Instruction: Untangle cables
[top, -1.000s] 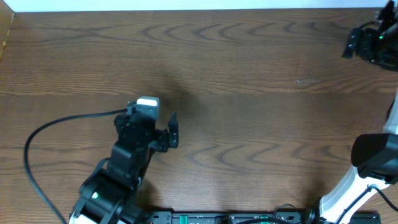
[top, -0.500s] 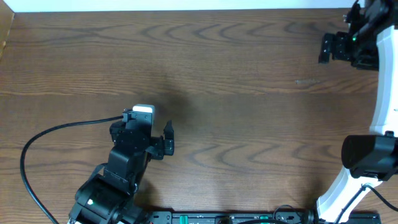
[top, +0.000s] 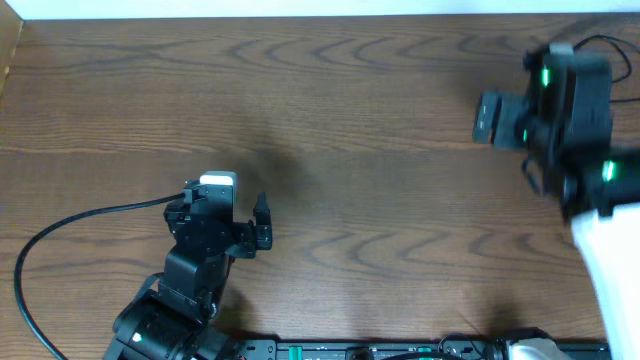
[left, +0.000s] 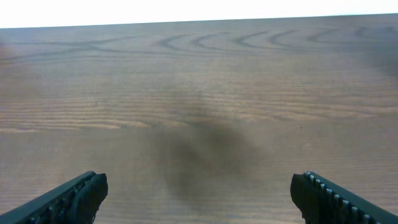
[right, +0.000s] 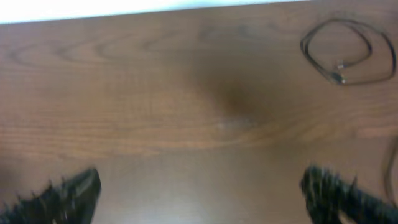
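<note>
A thin black cable lies in a loose loop with small plug ends on the wooden table, at the top right of the right wrist view, well beyond my right gripper. That gripper is open, empty and blurred by motion. In the overhead view it is at the upper right. No white cable shows in any view. My left gripper is open and empty over bare wood at the lower left. Its fingers are spread wide in the left wrist view.
The left arm's thick black cable curves over the table's left side. A thin dark line runs along the right edge of the right wrist view. The table's far edge meets a white surface.
The left arm has shifted only slightly to the left. The right arm has swung in from the far right edge toward the left, and now looms large and blurred.
</note>
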